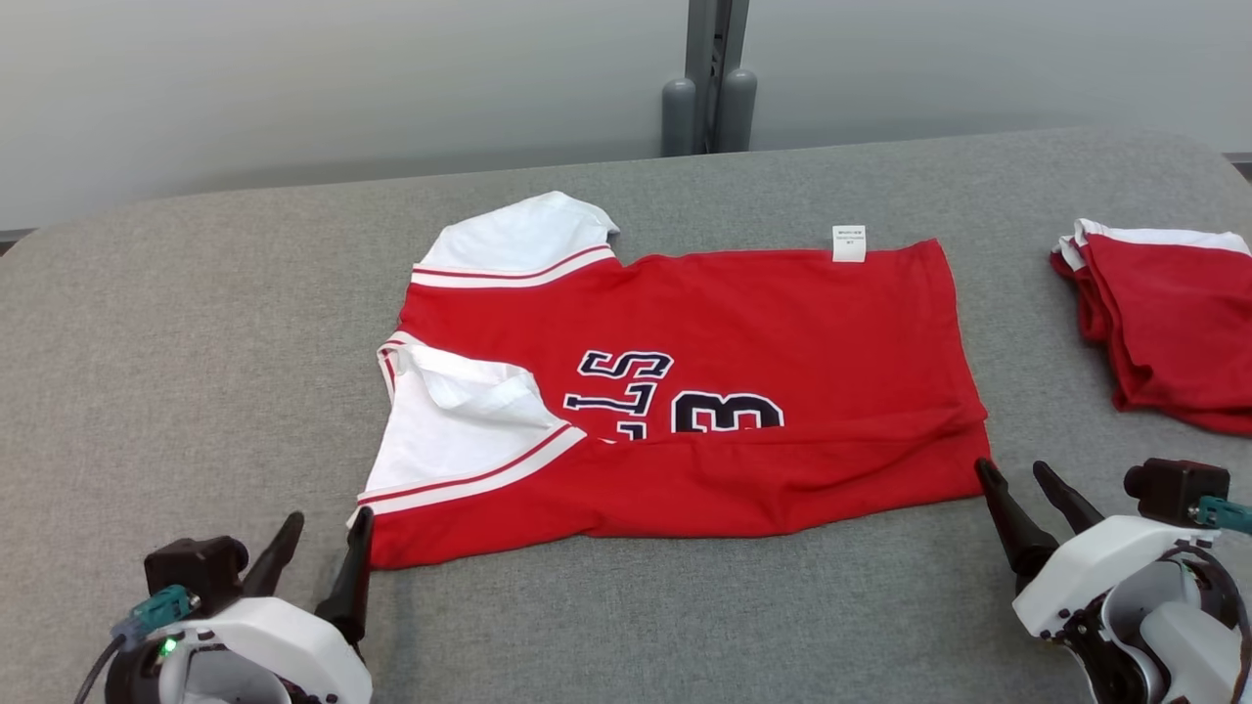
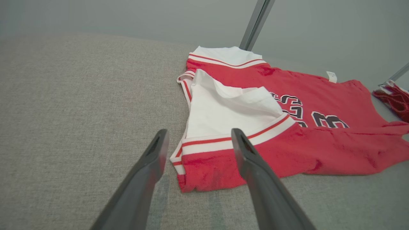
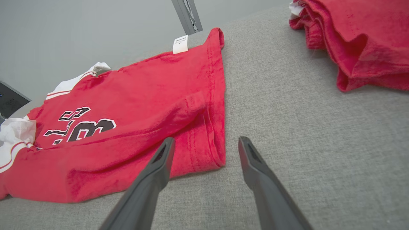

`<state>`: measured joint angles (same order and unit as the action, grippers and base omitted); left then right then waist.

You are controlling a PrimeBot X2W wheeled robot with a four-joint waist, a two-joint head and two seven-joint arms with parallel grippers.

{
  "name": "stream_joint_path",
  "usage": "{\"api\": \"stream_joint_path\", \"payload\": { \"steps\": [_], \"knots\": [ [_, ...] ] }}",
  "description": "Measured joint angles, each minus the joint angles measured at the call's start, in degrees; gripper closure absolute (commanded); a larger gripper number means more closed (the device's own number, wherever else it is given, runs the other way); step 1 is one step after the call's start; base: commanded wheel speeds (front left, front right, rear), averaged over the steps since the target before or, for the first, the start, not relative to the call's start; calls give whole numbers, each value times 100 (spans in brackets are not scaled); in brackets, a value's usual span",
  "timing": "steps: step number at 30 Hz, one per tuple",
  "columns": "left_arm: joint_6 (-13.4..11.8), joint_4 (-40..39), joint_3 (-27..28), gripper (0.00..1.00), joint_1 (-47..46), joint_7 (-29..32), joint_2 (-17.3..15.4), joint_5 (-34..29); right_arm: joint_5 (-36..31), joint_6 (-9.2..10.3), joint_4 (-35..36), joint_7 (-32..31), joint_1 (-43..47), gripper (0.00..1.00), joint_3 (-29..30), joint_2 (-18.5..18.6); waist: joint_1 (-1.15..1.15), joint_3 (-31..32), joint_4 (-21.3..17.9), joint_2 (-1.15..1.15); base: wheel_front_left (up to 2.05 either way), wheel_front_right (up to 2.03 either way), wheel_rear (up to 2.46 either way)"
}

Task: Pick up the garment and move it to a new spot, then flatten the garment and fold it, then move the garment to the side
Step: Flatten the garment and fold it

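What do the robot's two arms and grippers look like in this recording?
The left gripper and right gripper each have two long, tapering black fingers set in a glossy white rounded wrist shell. A boxy black camera block sits on each wrist, with a teal plug and thin cable beside it. A small green light glows on the left wrist.

You're seeing a folded red pile (image 1: 1164, 323) lying at the grey table's (image 1: 196, 342) right side, a post (image 1: 719, 59) standing far behind.
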<state>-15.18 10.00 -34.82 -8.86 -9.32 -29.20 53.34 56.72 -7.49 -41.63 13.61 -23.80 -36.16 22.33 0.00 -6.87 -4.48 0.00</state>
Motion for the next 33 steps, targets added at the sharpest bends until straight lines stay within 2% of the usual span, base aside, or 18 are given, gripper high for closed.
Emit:
{"api": "stream_joint_path", "payload": {
  "steps": [6, 10, 23, 24, 25, 26, 27, 28, 29, 30, 31, 33],
  "knots": [
    [266, 851, -288, 0, -259, 214, 275, 7, -167, 0, -348, -107, -181, 0, -29, -104, 0, -19, 57, 0, 0, 0, 0],
    [454, 1328, -487, 0, -516, 561, 408, 4, -218, 0, -438, -342, -286, 0, -137, -198, 0, -54, 71, 0, 0, 0, 0],
    [556, 1856, -587, 1, -920, 1202, 522, 185, -401, 0, -678, -1120, -616, 0, -265, -252, 0, -71, 24, 0, 0, 0, 0],
    [563, 1879, -584, 20, -925, 1227, 531, 189, -406, 0, -684, -1145, -620, 0, -259, -260, 0, -63, 26, 0, 0, 0, 0],
    [582, 1897, -587, 46, -931, 1233, 545, 225, -405, 0, -686, -1185, -620, 0, -255, -266, 0, -53, 30, 0, 0, 0, 0],
    [608, 1928, -590, 59, -935, 1257, 561, 248, -405, 0, -686, -1207, -620, 0, -244, -269, 0, -42, 34, 0, 0, 0, 0],
    [632, 1958, -598, 66, -942, 1298, 579, 277, -405, 0, -690, -1245, -620, 0, -238, -270, 0, -31, 38, 0, 0, 0, 0],
    [657, 1990, -597, 66, -949, 1319, 594, 292, -406, 0, -701, -1258, -620, 0, -234, -274, 0, -19, 41, 0, 0, 0, 0],
    [665, 2023, -597, 96, -954, 1328, 613, 315, -409, 0, -706, -1261, -619, 16, -223, -276, 0, -5, 42, 0, 0, 0, 0],
    [683, 2052, -594, 96, -954, 1325, 633, 327, -410, 0, -710, -1268, -619, 16, -212, -278, 0, 8, 42, 0, 0, 0, 0],
    [708, 2083, -593, 100, -954, 1310, 648, 331, -417, 0, -712, -1272, -617, 40, -205, -280, 0, 21, 43, 0, 0, 0, 0],
    [738, 2137, -602, 100, -954, 1307, 682, 352, -431, 0, -713, -1284, -614, 71, -188, -289, 0, 44, 43, 0, 0, 0, 0]
  ]
}}
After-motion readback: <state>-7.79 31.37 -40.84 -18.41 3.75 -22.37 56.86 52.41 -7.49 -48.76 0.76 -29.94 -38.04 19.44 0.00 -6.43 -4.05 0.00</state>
